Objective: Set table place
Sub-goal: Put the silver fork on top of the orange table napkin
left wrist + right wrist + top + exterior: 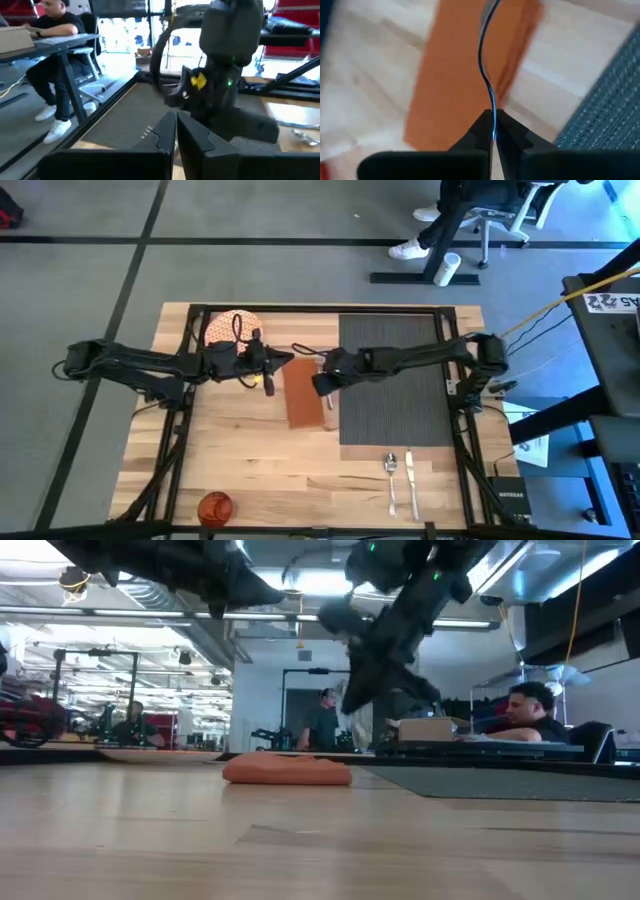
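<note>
Your right gripper (493,131) is pinching a thin silver utensil (486,70) edge-on between its closed fingertips, and it is hanging over the brown napkin (304,393) near the centre of the high view; which piece of cutlery it is cannot be told from here. The napkin is lying flat on the light-wood table (250,455), just left of the dark grey ribbed placemat (395,380), which is filling the right-centre of the frame. Your left gripper (283,361) is sitting close beside the napkin's upper end, and its fingers (197,137) are pressed together with nothing showing between them. The orange-patterned plate (222,328) is resting at the upper left, partly under the left arm. Two more silver utensils (401,475) are lying side by side below the placemat, toward the lower right. The small orange cup (215,506) is standing at the bottom left edge.
</note>
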### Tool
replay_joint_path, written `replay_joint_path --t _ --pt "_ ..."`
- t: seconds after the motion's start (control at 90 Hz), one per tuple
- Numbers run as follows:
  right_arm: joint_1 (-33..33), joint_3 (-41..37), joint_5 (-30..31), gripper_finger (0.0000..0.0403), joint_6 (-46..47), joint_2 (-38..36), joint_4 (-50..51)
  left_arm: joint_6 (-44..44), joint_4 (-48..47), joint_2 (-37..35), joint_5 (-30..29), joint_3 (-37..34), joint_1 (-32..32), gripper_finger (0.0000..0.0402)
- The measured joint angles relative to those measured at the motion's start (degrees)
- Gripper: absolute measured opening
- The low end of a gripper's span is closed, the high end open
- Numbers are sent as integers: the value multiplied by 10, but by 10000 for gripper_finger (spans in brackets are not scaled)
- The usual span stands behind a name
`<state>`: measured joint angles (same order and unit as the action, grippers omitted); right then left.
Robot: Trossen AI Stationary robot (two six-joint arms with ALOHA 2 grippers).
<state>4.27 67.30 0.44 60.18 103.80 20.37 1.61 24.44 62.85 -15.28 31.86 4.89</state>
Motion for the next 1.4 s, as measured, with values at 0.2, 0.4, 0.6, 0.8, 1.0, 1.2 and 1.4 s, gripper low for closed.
replay_joint_path --t 0.2,0.4,0.6,0.8,1.0,1.2,1.4 --pt "-1 62 -5 0 -2 52 23 0 -4 0 -2 0 0 0" --pt "-1 140 -11 0 -13 106 105 0 -13 0 -6 0 2 0" --pt "-1 186 -17 1 -20 148 123 0 -17 0 -6 0 1 0" --pt "3 188 -18 22 -21 145 100 0 -17 0 -7 0 1 0" --pt "3 188 -32 66 -22 143 80 1 -20 0 -7 0 1 0" --pt "3 188 -56 113 -43 143 67 1 -21 0 -7 0 1 0" --pt "-14 188 -59 122 -92 143 87 4 -26 0 -6 0 1 0"
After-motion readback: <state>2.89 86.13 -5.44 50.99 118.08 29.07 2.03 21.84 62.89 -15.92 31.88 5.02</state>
